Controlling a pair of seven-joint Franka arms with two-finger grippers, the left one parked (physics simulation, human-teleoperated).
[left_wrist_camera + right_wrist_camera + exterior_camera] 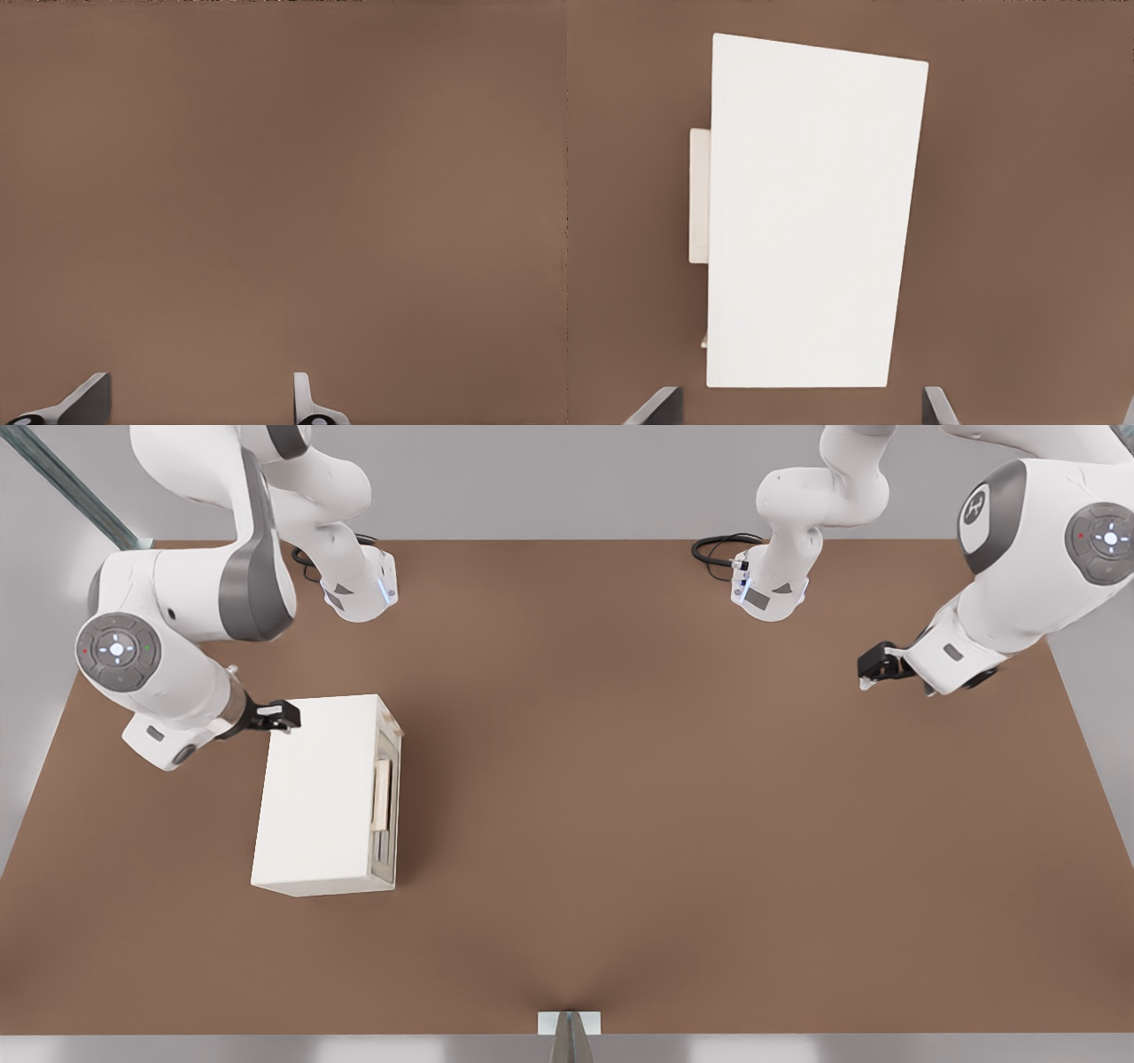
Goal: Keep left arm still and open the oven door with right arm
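Honestly the gripper (285,716), fingers spread and holding nothing, hovers over the far corner of the oven (319,797) at the table's (664,824) front-view left, so it could bump the top, since the door handle (382,794) faces the table's middle.
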